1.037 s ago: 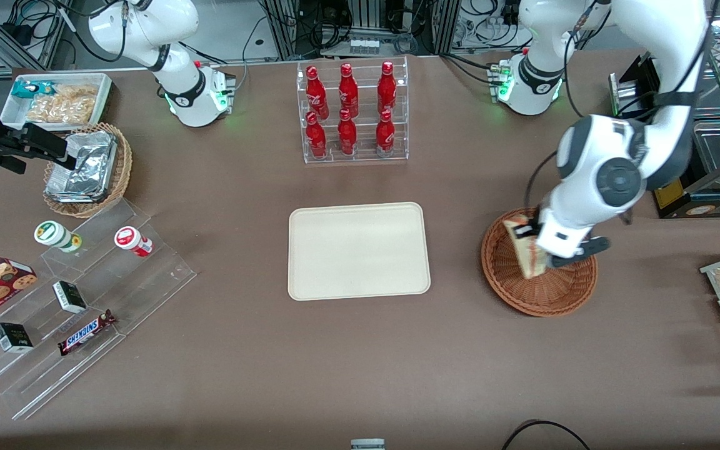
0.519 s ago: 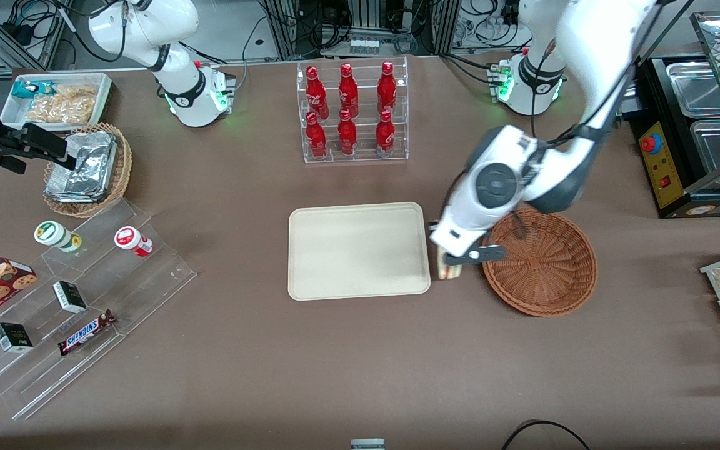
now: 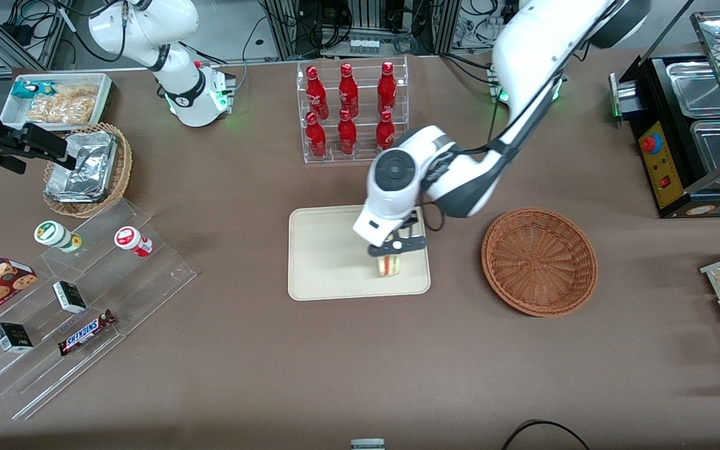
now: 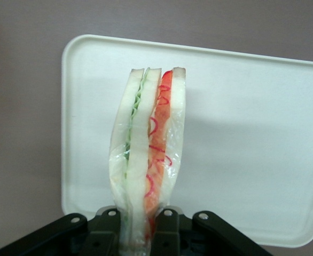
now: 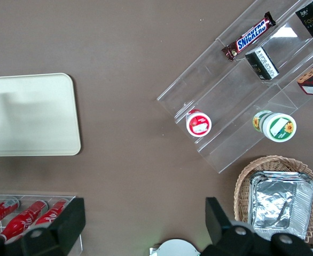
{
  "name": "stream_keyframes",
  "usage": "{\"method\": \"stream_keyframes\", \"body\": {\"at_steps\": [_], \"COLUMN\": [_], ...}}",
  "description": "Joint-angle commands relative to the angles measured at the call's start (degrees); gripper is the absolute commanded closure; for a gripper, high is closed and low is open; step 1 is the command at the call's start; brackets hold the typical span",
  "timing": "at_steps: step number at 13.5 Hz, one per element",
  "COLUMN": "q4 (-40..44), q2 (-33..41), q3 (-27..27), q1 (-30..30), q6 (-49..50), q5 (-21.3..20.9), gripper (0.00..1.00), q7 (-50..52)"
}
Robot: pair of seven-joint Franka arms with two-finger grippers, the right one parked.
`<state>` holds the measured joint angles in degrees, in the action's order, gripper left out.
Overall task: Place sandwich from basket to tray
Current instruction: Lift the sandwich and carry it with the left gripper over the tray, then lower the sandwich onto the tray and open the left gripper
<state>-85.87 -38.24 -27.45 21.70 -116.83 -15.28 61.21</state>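
My left gripper (image 3: 393,249) is shut on the sandwich (image 3: 389,265) and holds it over the cream tray (image 3: 329,256), above the tray part nearest the basket. In the left wrist view the sandwich (image 4: 148,160) is a plastic-wrapped wedge of white bread with green, red and orange filling, pinched between the black fingers (image 4: 167,234), with the tray (image 4: 252,133) beneath it. The reddish-brown wicker basket (image 3: 539,260) stands empty beside the tray, toward the working arm's end of the table. Whether the sandwich touches the tray I cannot tell.
A clear rack of red bottles (image 3: 350,112) stands farther from the front camera than the tray. A tan basket of foil packs (image 3: 88,169), a white bin of snacks (image 3: 57,100) and clear stepped shelves with small goods (image 3: 79,300) lie toward the parked arm's end.
My left gripper has carried the sandwich out of the basket, past the tray's edge, to above the tray. The basket is now empty.
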Motion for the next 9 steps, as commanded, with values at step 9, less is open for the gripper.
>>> {"method": "stream_keyframes", "body": {"at_steps": [9], "q4": [13.35], "q2": [-11.76], "q3": [0.29], "q1": [6.51], "q6": [4.85], "q5": [-2.91], "gripper": [0.98], "q7": [4.79]}}
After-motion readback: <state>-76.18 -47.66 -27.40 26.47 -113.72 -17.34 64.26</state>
